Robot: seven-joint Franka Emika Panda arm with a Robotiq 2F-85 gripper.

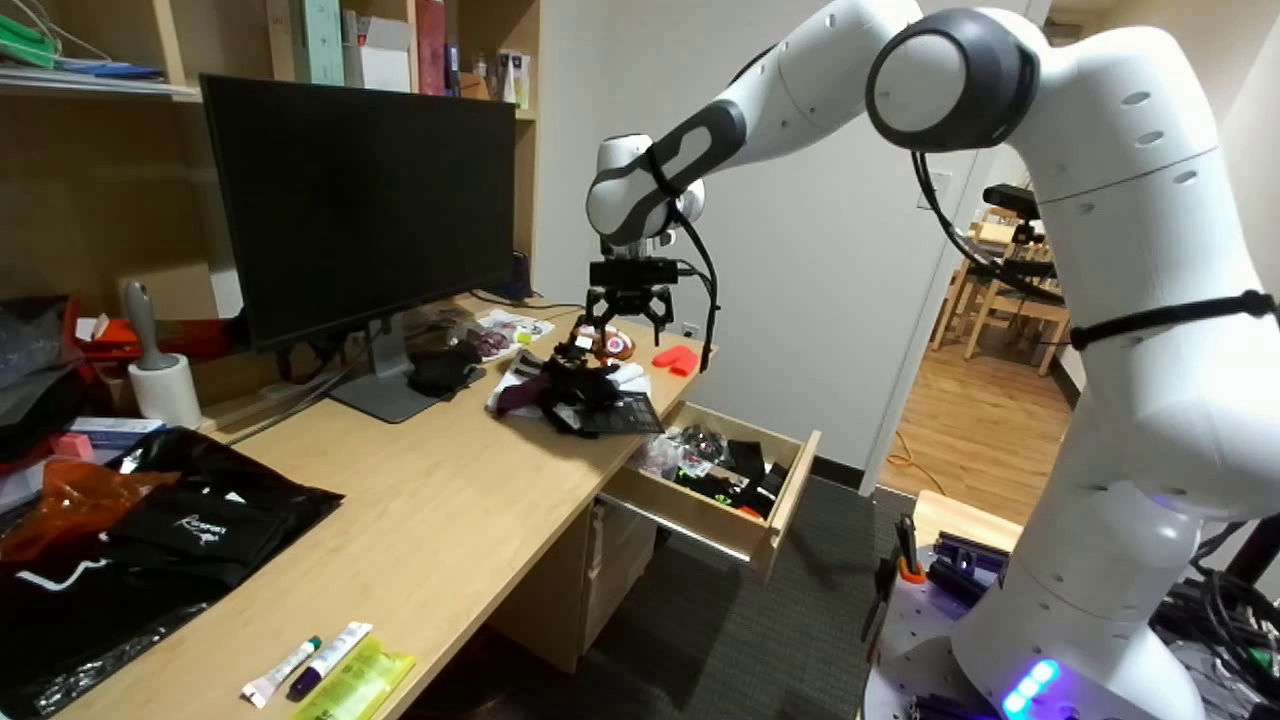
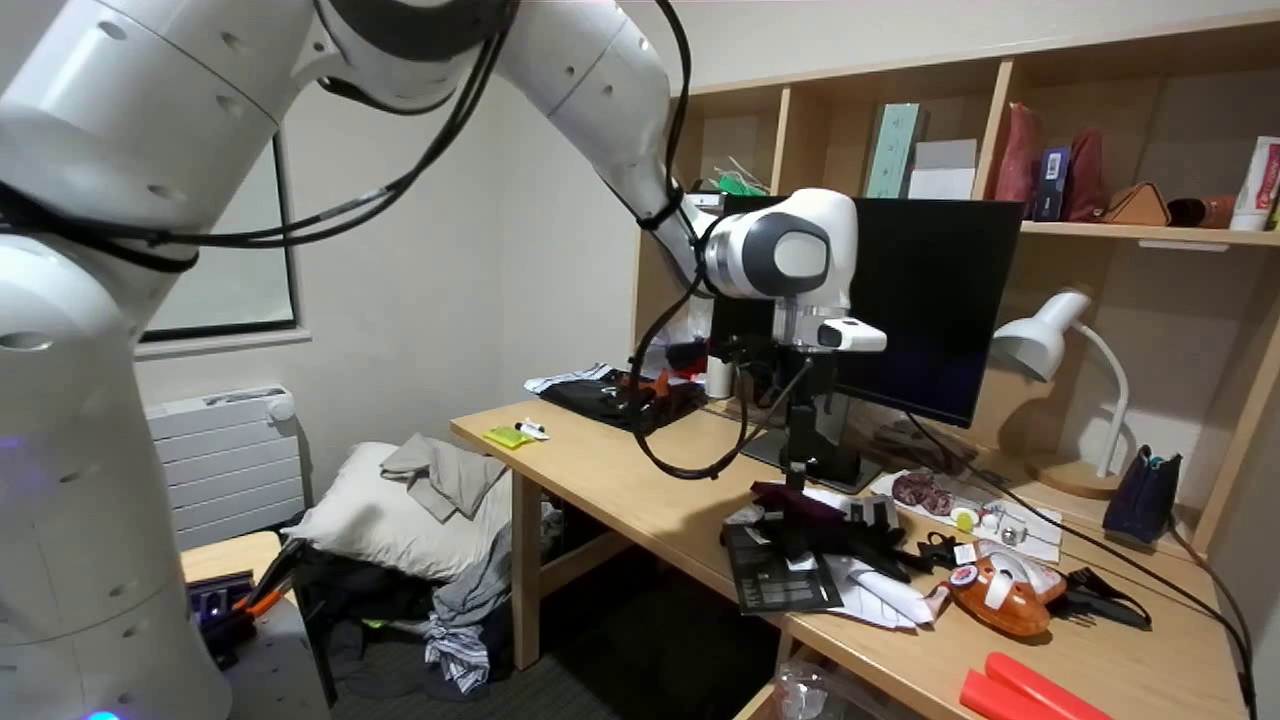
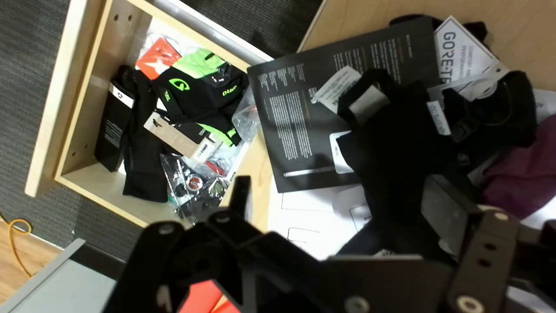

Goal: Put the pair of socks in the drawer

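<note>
A soft black fabric bundle point(image 1: 580, 385) lies in a pile on the desk, with maroon fabric point(image 3: 523, 174) beside it. I cannot tell for certain that it is the pair of socks. It also shows in an exterior view point(image 2: 835, 530) and in the wrist view point(image 3: 391, 143), with white labels. The light-wood drawer point(image 1: 790, 495) is pulled open below the desk edge and holds black and green clothing and clear bags. It also shows in the wrist view point(image 3: 54, 104). My gripper point(image 1: 632, 332) is open and empty above the pile; its fingers point(image 3: 339, 191) are wide apart.
A dark printed card point(image 3: 291, 117) and white papers point(image 3: 299, 217) lie under the fabric. Red pieces point(image 1: 677, 360) and an orange-brown item point(image 2: 1005, 595) lie beside the pile. A monitor point(image 1: 370, 190) stands behind. A large black plastic bag lies at the desk's far end.
</note>
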